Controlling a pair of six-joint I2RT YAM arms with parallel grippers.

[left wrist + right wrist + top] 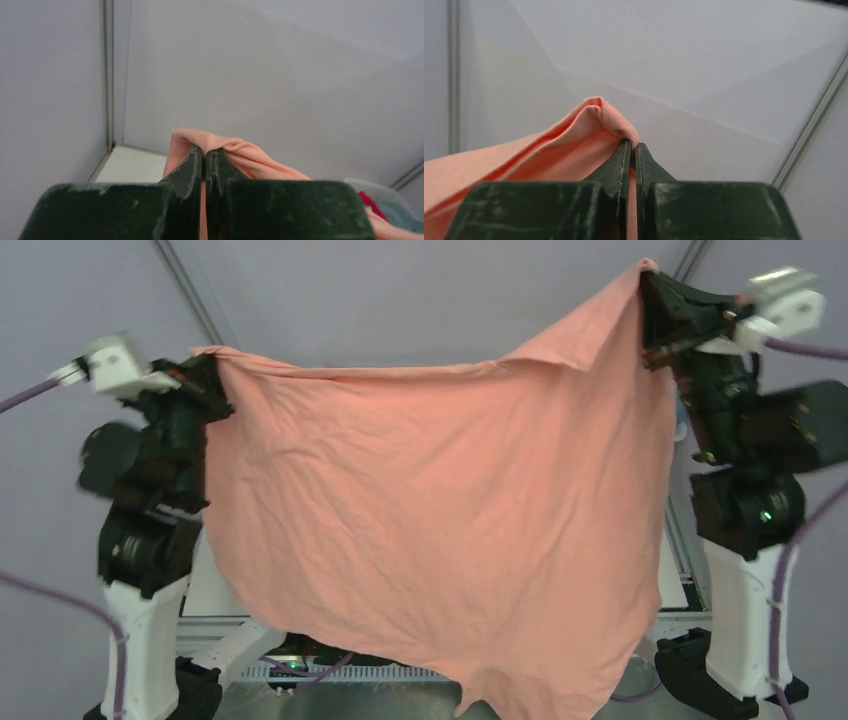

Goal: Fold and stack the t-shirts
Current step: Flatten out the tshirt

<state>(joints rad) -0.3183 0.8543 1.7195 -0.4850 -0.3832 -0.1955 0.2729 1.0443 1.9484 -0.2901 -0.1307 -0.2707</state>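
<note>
**Grey walls behind, a pink shirt hung out between two claws**

Plain grey walls (420, 300) close in the cell, and in front of them the salmon-pink t-shirt (440, 520) hangs like a sheet on a line. From where I stand it blocks nearly all of the table.

The left gripper (205, 390) pinches one upper corner and the right gripper (655, 315) pinches the other. The shirt's top edge runs across from claw to claw. It sags a little in the middle and rises towards the right, because that claw is held higher. All the rest of the cloth falls below and between them, ending in a ragged point low down near the arm bases. Neither arm is nearer to the shirt, since each has its own corner. I judge that laying it flat calls for both to come down together, with the right one dropping further.

The wrist views settle the grip. On the left, the fingers (192, 165) are pressed together with a pink fold squeezed out above them. The right wrist shows the same, its fingers (621, 160) nipped shut on a rounded hem.

The left wrist camera sees past the cloth. It catches a pale strip of table (130, 165) and, far right, a white basket (372, 189) with red cloth (370, 202) and blue cloth (400, 212) in it.
</note>
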